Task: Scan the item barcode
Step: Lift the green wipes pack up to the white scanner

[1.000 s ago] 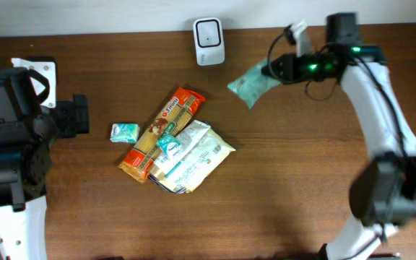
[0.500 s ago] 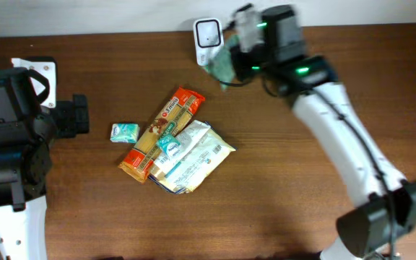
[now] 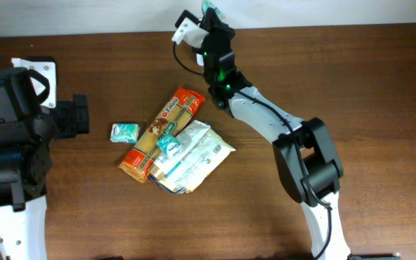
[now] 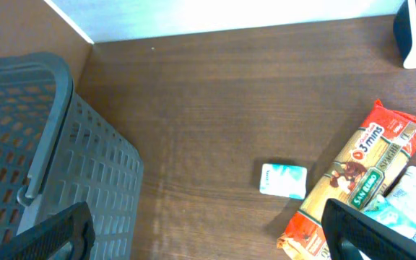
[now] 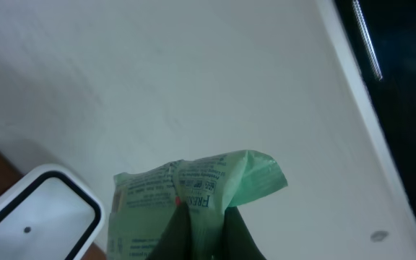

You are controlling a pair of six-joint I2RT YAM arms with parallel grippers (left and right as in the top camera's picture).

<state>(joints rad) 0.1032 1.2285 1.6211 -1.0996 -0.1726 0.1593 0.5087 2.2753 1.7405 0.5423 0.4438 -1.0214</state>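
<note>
My right jaws are pinched shut on the green packet, gripping it by one edge and holding it raised just beyond the back of the scanner. My left jaws stand wide open and empty, well apart from the scanner. The main risk, I judge, is aim. The packet hangs past the scanner's window rather than over it, and its soft film is crumpled, so the barcode may be creased or turned away and give no read. I cannot tell which face carries the barcode. My arm reaches high over the scanner, so a careless turn should not knock it across the worktop.
</note>
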